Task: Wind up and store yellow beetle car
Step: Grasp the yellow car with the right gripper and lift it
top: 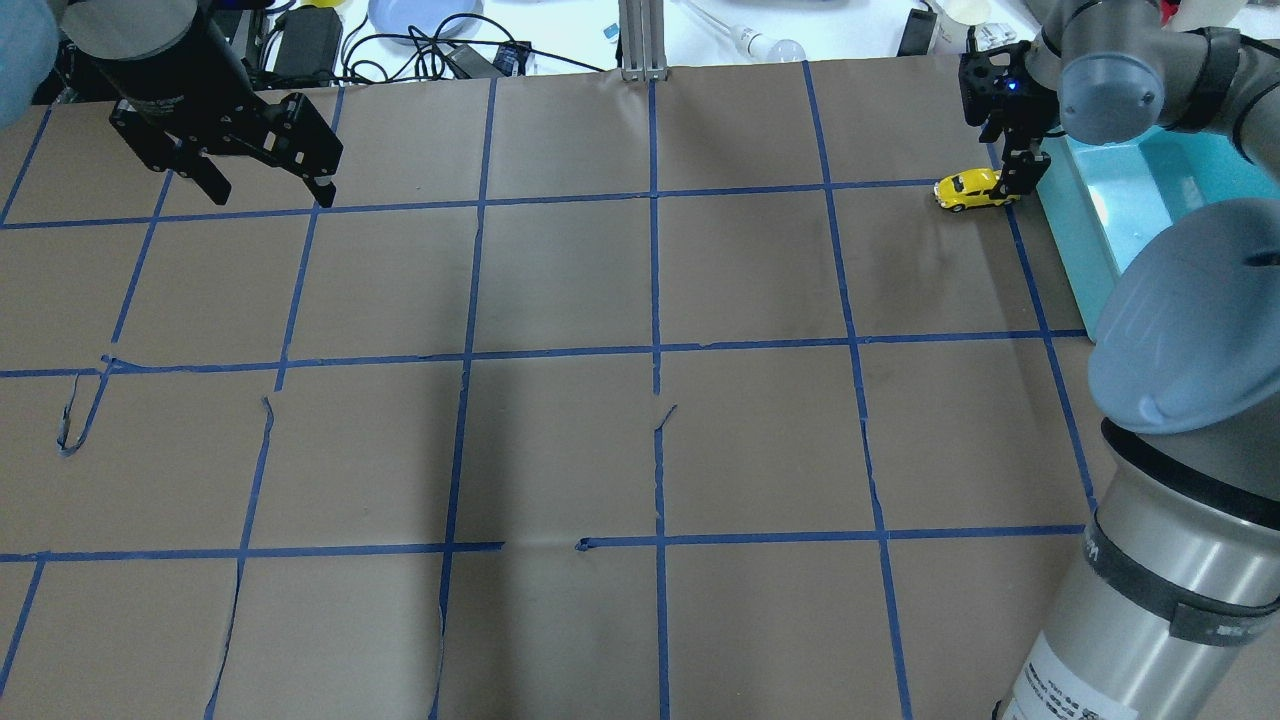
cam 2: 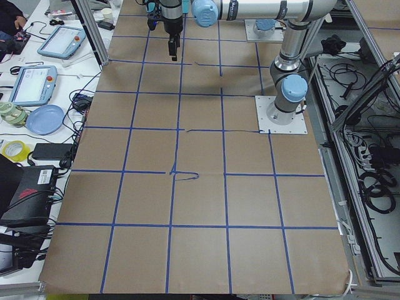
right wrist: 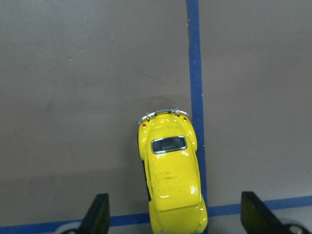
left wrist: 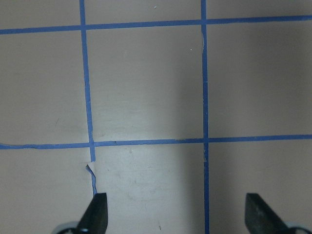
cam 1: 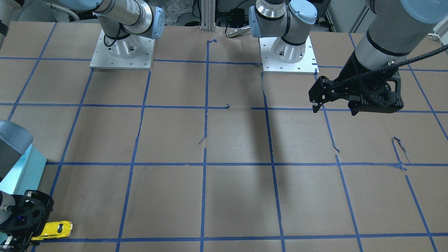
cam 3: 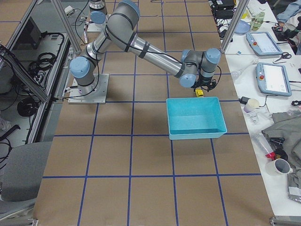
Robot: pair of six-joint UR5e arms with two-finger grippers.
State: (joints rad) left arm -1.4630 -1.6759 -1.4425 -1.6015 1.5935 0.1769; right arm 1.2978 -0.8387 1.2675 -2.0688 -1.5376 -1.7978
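The yellow beetle car (right wrist: 170, 170) stands on the brown paper beside a blue tape line, close to the teal bin (top: 1120, 200). It also shows in the overhead view (top: 968, 190), the front view (cam 1: 56, 230) and the right side view (cam 3: 199, 92). My right gripper (right wrist: 175, 217) is open and low over one end of the car, with a finger on each side and clear gaps to the body. It also shows in the overhead view (top: 1022, 178). My left gripper (top: 268, 190) is open and empty, held above the table at the far left. Its wrist view (left wrist: 178, 214) shows only paper and tape.
The teal bin (cam 3: 195, 117) stands open at the table's right end, next to the car. Both arm bases (cam 1: 122, 52) (cam 1: 288, 52) are bolted at the robot's edge. Beyond the far edge lie cables, a blue plate (top: 420, 15) and tablets (cam 2: 34, 84).
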